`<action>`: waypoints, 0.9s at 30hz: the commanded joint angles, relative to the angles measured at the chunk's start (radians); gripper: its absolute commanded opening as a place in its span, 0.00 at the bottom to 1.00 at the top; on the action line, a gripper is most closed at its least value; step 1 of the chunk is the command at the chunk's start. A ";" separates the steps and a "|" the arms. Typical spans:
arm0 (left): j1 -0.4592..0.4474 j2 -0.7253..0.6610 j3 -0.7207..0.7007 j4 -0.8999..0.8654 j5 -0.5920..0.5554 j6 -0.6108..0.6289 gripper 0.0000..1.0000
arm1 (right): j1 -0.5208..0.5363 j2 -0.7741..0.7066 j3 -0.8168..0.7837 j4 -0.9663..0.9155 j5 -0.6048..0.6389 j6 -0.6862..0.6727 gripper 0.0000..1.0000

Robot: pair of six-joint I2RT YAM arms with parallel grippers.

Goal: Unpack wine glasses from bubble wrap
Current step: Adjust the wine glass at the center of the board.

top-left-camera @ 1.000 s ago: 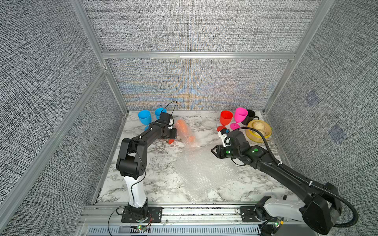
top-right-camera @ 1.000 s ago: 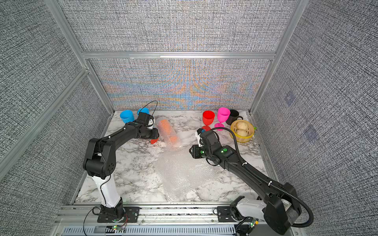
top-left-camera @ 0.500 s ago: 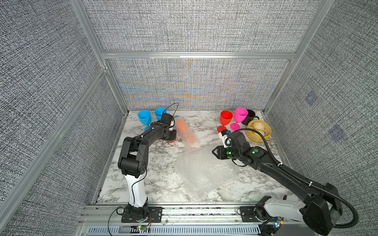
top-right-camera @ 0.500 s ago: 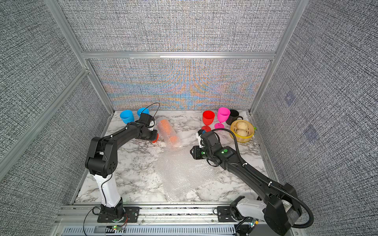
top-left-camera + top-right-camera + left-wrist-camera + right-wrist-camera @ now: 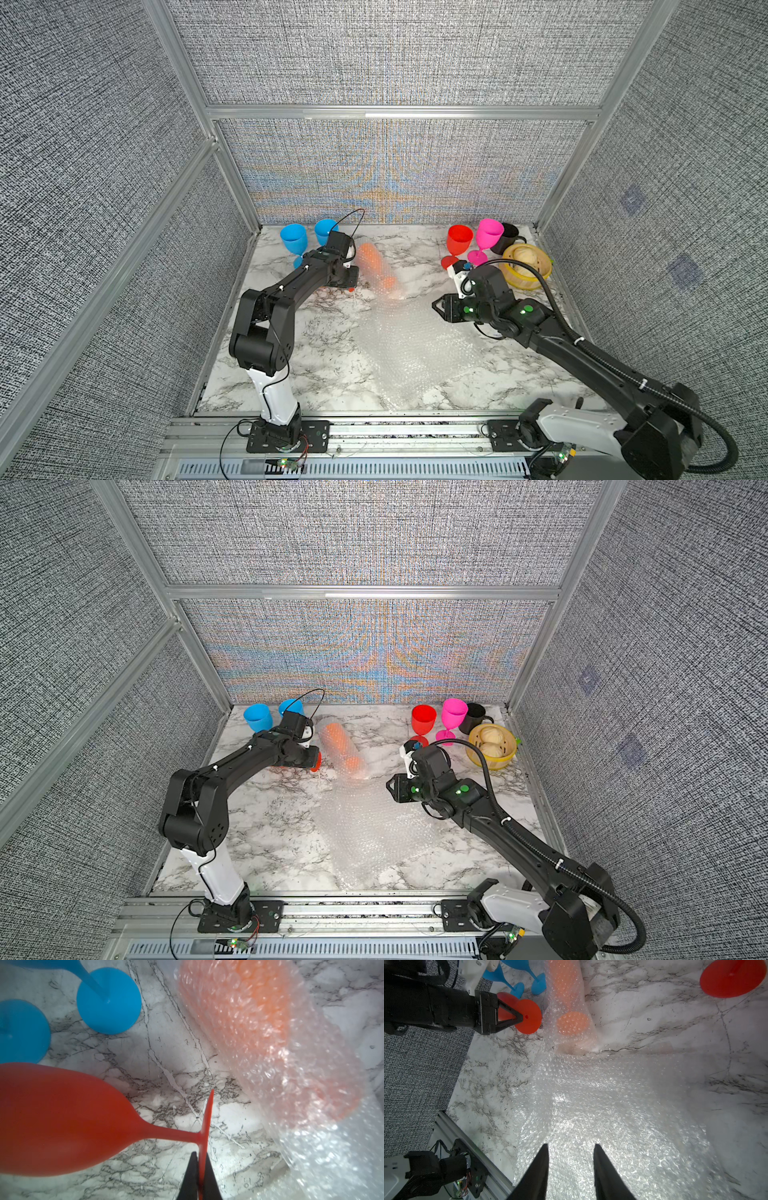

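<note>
A red wine glass [image 5: 62, 1115] lies on its side on the marble. My left gripper [image 5: 200, 1155] is shut on the rim of its round foot [image 5: 528, 1016], back left in both top views [image 5: 313, 761]. Right beside it an orange wine glass [image 5: 376, 266] lies rolled in bubble wrap [image 5: 291, 1068]. A loose bubble wrap sheet [image 5: 407, 345] is spread over the middle of the table. My right gripper [image 5: 570, 1146] hovers open over that sheet's right edge [image 5: 390, 789], with nothing between its fingers.
Two blue wine glasses [image 5: 294, 239] stand upright in the back left corner. A red glass [image 5: 460, 240], a pink glass [image 5: 489, 235], a black mug [image 5: 508, 237] and a yellow bowl of buns [image 5: 540, 278] crowd the back right. Grey walls enclose the table.
My left gripper has closed onto the red glass's foot. The right arm has stayed where it was.
</note>
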 commanded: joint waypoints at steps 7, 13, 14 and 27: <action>-0.094 -0.172 -0.052 -0.162 -0.272 0.117 0.00 | 0.001 -0.026 0.083 -0.032 -0.015 -0.059 0.38; -0.231 -0.167 -0.135 -0.106 -0.634 0.234 0.00 | 0.000 0.010 0.106 -0.011 -0.022 -0.051 0.38; -0.240 -0.142 -0.129 -0.104 -0.675 0.236 0.00 | 0.000 0.012 0.107 -0.008 -0.024 -0.048 0.38; -0.310 0.245 -0.056 0.050 -1.160 0.386 0.00 | -0.002 0.000 0.111 -0.002 -0.033 -0.056 0.38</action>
